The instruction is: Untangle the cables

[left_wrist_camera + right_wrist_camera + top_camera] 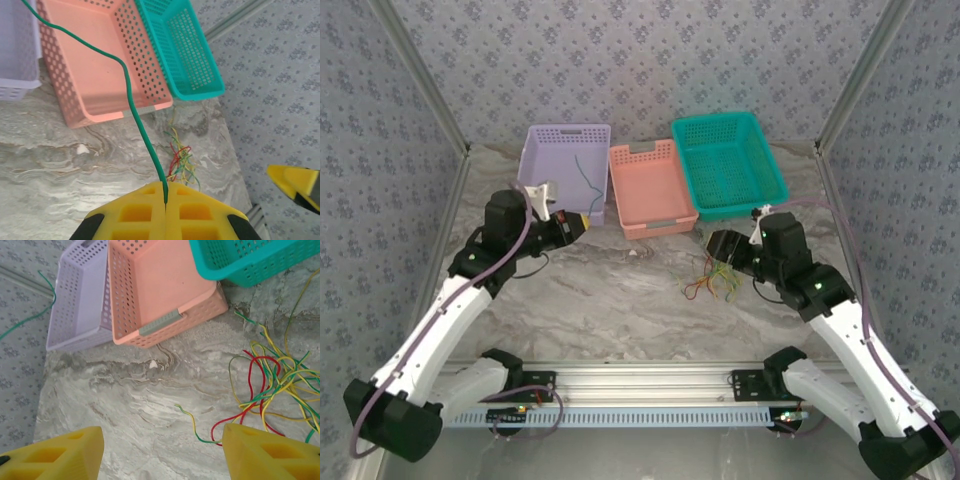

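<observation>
Tabletop (pixel 620 310) of grey marble pattern carries everything, with the pink basket (pixel 650 190) at its far middle. 2 white arms reach in from the near edge: the left arm (pixel 450 300) ends at the pink basket's front left corner, the right arm (pixel 840 310) ends nearer than its front wall and to the right. The teal basket (pixel 728 165) sits close against the pink basket's right side, a little farther back; the purple basket (pixel 555 170) stands against its left side. The left gripper (pixel 582 222) is just beside the pink basket's front left corner, its yellow fingers (pixel 135 215) pressed together and pinching 1 green cable (pixel 129 95). Seen from the left wrist, that cable rises from the seam between the fingers and curves across the pink basket toward its far left corner. The right gripper (pixel 162 455) hangs in front of the pink basket, off to its right, jaws spread wide with nothing between them. The tangle of cables (pixel 712 285), yellow, green and red, lies on the table in front of the pink basket's right corner, just beside the right gripper. 1 yellow-and-green strand (pixel 192 426) trails out of the heap toward the pink basket's left. A small white speck (pixel 152 363) lies just in front of the pink basket's front wall
</observation>
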Controlling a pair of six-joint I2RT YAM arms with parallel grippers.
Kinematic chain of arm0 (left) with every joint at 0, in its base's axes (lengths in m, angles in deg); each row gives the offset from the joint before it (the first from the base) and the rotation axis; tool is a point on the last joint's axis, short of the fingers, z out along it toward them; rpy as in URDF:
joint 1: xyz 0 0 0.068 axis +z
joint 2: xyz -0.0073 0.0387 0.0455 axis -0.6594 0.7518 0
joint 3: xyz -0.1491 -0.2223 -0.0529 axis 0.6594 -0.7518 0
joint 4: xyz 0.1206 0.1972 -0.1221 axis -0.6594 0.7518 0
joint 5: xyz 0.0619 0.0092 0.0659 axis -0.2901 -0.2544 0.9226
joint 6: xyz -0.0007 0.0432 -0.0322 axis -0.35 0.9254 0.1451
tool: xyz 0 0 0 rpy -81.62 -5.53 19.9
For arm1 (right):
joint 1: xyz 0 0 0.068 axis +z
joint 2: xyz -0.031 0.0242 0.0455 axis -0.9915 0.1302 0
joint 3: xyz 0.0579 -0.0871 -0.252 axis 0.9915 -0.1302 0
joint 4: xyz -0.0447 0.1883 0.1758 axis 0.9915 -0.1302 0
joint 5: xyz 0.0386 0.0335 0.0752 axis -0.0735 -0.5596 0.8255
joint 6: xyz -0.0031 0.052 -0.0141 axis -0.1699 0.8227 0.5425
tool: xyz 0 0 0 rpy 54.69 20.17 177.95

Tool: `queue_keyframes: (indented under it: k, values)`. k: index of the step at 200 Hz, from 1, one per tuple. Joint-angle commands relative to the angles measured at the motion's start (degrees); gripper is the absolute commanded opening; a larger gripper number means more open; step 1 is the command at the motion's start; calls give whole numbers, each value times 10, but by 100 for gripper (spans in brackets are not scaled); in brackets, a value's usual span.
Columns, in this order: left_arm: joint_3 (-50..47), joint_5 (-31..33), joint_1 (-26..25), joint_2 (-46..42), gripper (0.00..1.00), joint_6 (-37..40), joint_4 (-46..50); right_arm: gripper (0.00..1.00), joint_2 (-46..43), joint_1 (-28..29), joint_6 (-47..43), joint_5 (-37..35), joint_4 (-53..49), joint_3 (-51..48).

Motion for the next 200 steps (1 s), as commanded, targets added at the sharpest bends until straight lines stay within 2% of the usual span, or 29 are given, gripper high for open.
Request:
queue_keyframes:
  k: [1,58,95,152,200]
  values:
    - [31,-53,1,36,0,-27,-77,66,-6,12,-9,-27,14,-14]
    - [105,-65,-31,206,0,-65,-176,66,-42,13,-1,-64,-1,-23]
    - [181,-26,-68,323,0,-64,-195,66,-46,11,-6,-71,-18,-12]
    - [251,7,-72,478,0,-76,-226,67,-56,9,-7,-72,-30,-12]
    - [276,-14,-77,550,0,-86,-250,67,-63,6,-6,-68,-34,-24]
